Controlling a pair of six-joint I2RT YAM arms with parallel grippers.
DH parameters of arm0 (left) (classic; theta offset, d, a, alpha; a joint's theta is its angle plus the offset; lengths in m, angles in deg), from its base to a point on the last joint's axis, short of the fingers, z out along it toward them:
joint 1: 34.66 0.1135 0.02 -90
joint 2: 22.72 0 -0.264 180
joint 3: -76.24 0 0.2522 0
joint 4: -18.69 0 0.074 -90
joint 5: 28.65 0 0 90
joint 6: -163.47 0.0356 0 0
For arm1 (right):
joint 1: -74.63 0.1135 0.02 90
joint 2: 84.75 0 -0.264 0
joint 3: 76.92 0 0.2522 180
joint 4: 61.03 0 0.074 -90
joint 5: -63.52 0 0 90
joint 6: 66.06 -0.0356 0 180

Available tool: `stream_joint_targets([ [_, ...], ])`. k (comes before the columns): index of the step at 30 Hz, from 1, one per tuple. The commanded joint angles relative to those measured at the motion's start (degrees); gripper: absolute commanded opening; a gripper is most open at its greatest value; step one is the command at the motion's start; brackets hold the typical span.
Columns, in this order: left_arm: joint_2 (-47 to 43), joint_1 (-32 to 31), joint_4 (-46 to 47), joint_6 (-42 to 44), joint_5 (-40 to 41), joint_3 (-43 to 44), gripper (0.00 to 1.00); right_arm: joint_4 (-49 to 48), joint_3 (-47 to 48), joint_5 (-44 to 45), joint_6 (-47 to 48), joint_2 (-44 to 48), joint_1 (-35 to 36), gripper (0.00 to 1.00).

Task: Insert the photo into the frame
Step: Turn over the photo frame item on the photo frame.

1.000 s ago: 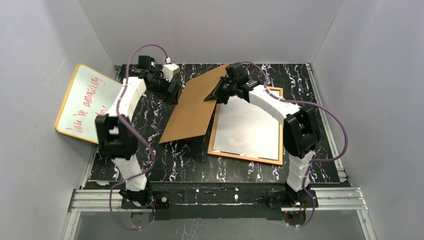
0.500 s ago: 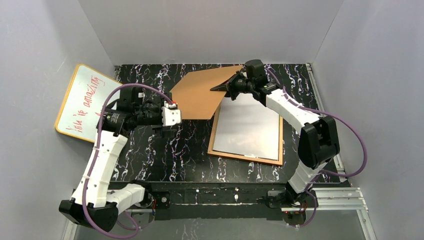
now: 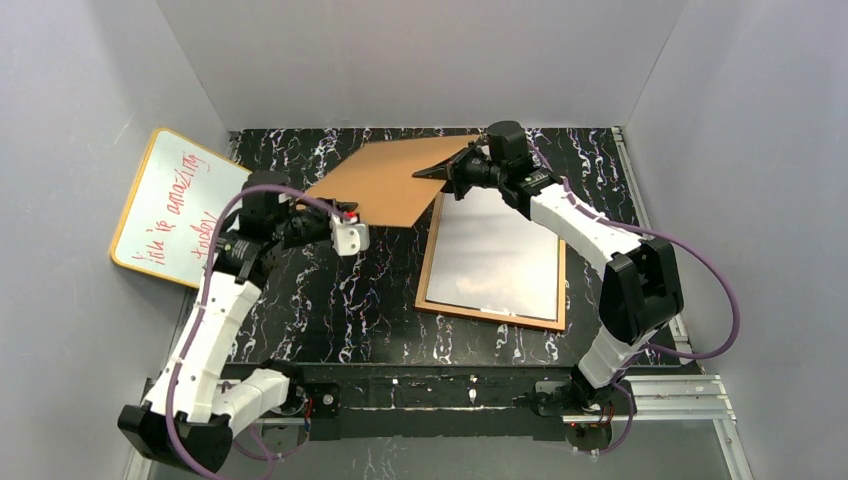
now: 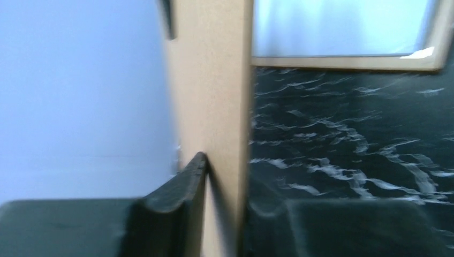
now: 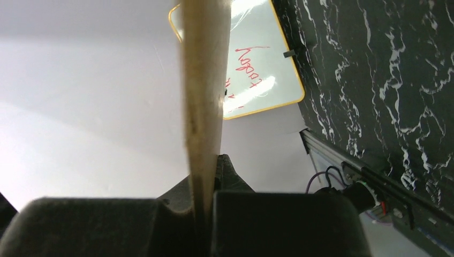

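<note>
The flat brown rectangular backing board (image 3: pixel 385 185) no longer leans across the left side of the frame, as it did a second ago. It now hangs lifted over the back of the black marbled tabletop (image 3: pixel 350 300), swung further left than half a second ago. The right pincer (image 3: pixel 447 172) stays clamped on its right corner, with the board's edge wedged between the fingers in the right wrist view. The left pincer (image 3: pixel 347 222) has come in from the whiteboard side. In its own blurred view, its fingers press on both faces of the board's near edge, so it looks closed on the board too.

The orange-brown wooden rectangular frame (image 3: pixel 490 312) lies flat at centre-right, its opening uncovered. The rectangular paper photo (image 3: pixel 495 255) seems to be the pale sheet lying inside it, white back up, though no printed side shows. If so, what remains is probably refitting the board over it. The yellow-edged whiteboard (image 3: pixel 170 205) leans against the left wall.
</note>
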Motion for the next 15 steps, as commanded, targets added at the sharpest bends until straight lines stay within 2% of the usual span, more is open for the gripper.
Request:
stream_joint_targets([
  [1, -5.63, -0.43, 16.28, -2.91, 1.93, -7.45, 0.07, -7.46, 0.0, -1.95, -2.69, 3.42, 0.72, 0.1],
  [2, -6.46, -0.52, 18.13, -2.61, 2.58, -8.59, 0.01, -7.42, 0.08, -2.03, -2.49, 3.37, 0.78, 0.11],
  [3, -6.93, -0.63, 20.02, -2.7, 3.15, -9.55, 0.0, -7.26, 0.13, -2.28, -2.2, 3.31, 0.81, 0.18],
  [6, -6.99, -0.7, 24.02, -4.5, 5.37, -10.07, 0.0, -7.72, -0.47, -4.65, 0.41, 3.38, 0.7, 0.35],
  [8, -5.59, -0.68, 24.4, -5.75, 6.41, -8.67, 0.0, -8.35, -0.71, -8.26, 5.88, 3.36, -0.66, 0.48],
  [11, -3.3, -0.63, 23.21, -8.36, 6.81, -5.24, 0.0, 0.78, 3.07, -15.7, 22.9, 2.43, -4.15, 0.69],
  [14, 0.43, -0.63, 18.4, -13.17, 5.79, 0.57, 0.0, 13.41, 6.91, -20.71, 45.2, 3.57, -8.54, 0.84],
  [15, 1.74, -0.66, 15.45, -13.87, 5.0, 2.64, 0.0, 18.21, 8.31, -20.04, 55.91, 4.43, -9.34, 0.87],
])
